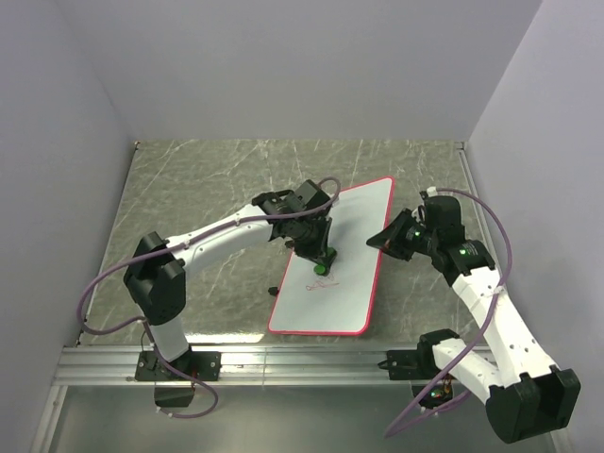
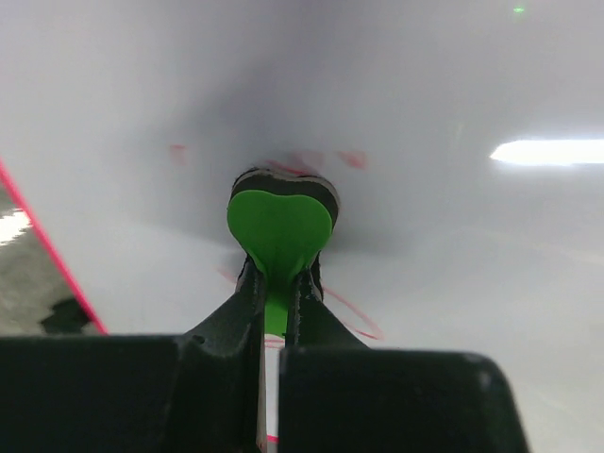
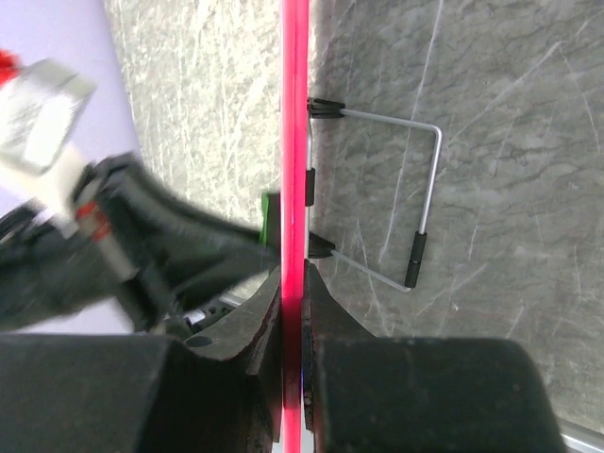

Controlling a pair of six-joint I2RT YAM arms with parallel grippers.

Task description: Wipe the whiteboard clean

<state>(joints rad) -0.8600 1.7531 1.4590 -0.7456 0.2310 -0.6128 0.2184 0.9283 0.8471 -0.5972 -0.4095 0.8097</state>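
The whiteboard (image 1: 344,236) lies slanted on the table, white with a red-pink rim, with red scribbles (image 1: 321,282) near its middle. My left gripper (image 1: 319,257) is shut on the small green eraser (image 2: 280,231), whose pad presses on the board among faint red marks (image 2: 351,311). My right gripper (image 1: 385,238) is shut on the board's right rim (image 3: 294,189), which runs edge-on between its jaws in the right wrist view. The board surface (image 2: 453,264) fills the left wrist view.
A wire stand (image 3: 415,189) sticks out from the board's back over the grey marbled table (image 1: 208,189). Walls enclose the table on three sides. A metal rail (image 1: 283,363) runs along the near edge.
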